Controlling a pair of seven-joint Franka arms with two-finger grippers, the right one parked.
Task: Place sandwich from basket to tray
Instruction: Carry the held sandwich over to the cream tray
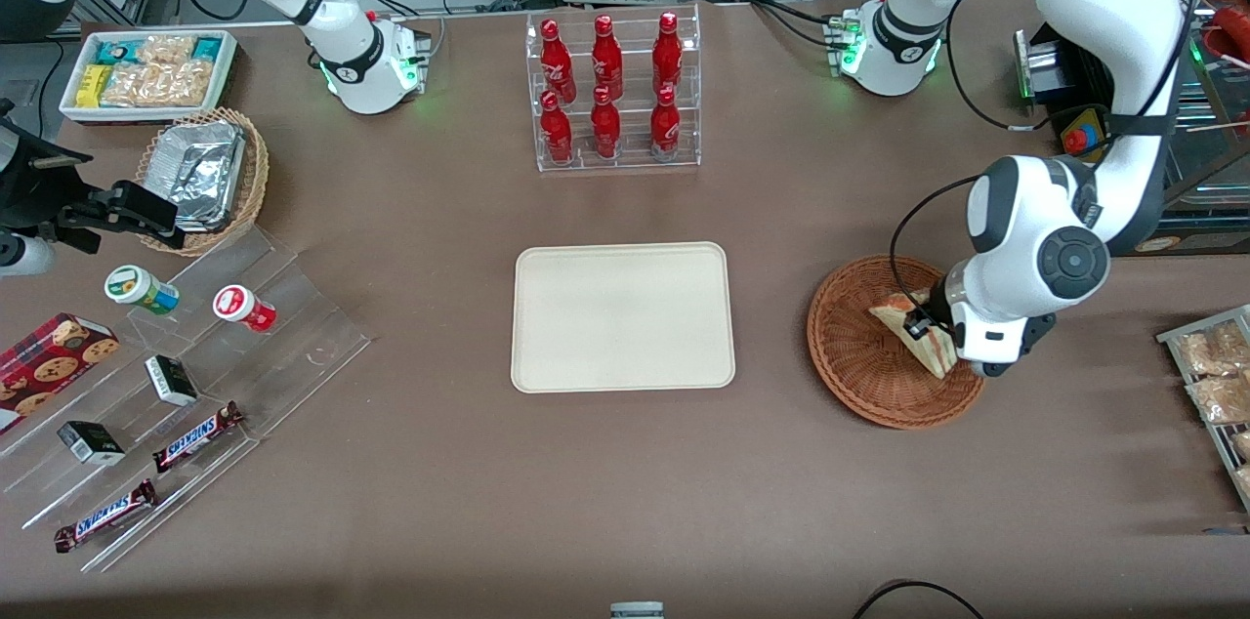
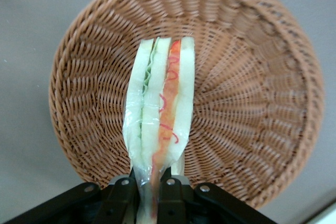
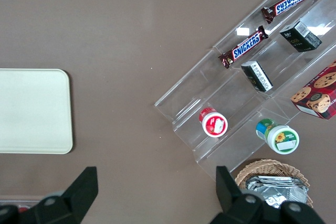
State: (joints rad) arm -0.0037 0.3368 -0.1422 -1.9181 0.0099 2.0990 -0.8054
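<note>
A wrapped triangular sandwich (image 1: 913,331) of white bread with green and red-orange filling hangs just above the round reddish-brown wicker basket (image 1: 859,365). My left gripper (image 1: 930,321) is shut on it, above the basket. In the left wrist view the sandwich (image 2: 160,114) stands edge-on, its lower end squeezed between the black fingers (image 2: 122,195), with the basket (image 2: 252,103) below it. The cream rectangular tray (image 1: 623,316) lies bare at the table's middle, beside the basket toward the parked arm's end. The tray (image 3: 31,111) also shows in the right wrist view.
A clear rack of red bottles (image 1: 613,92) stands farther from the front camera than the tray. Toward the parked arm's end lie a stepped acrylic display (image 1: 186,385) with snacks, a tan basket of foil containers (image 1: 200,175) and a white snack bin (image 1: 146,72). Packets on a rack (image 1: 1216,375) sit at the working arm's end.
</note>
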